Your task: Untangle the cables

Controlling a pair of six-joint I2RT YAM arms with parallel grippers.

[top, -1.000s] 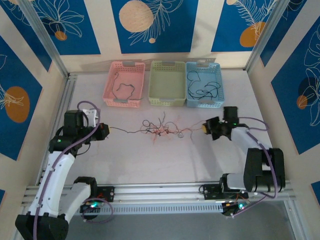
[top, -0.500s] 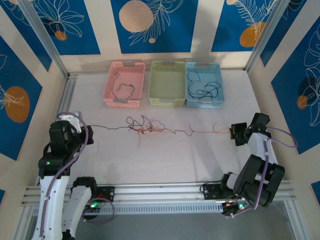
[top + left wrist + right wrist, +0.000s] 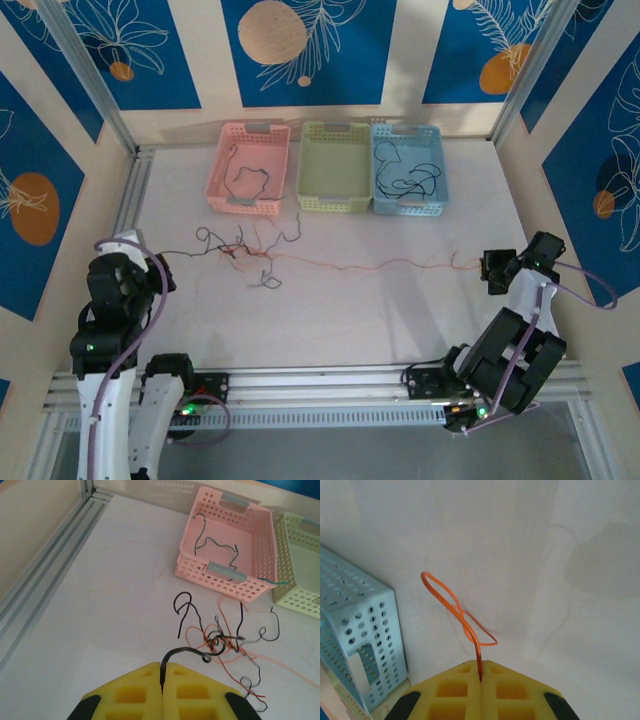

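Left gripper (image 3: 162, 669): pads pinched on a black strand (image 3: 186, 652), near-left of the pink basket (image 3: 215, 170) | Right gripper (image 3: 480, 669): pads pinched on an orange strand (image 3: 454, 609), well to the basket's right | Cables (image 3: 245, 250): knotted clump lay just in front of the basket, the orange strand stretched rightward from it

The cables (image 3: 245, 252) knot (black, red) just before the pink basket (image 3: 262, 206). One orange strand (image 3: 380, 266) stretches rightward.
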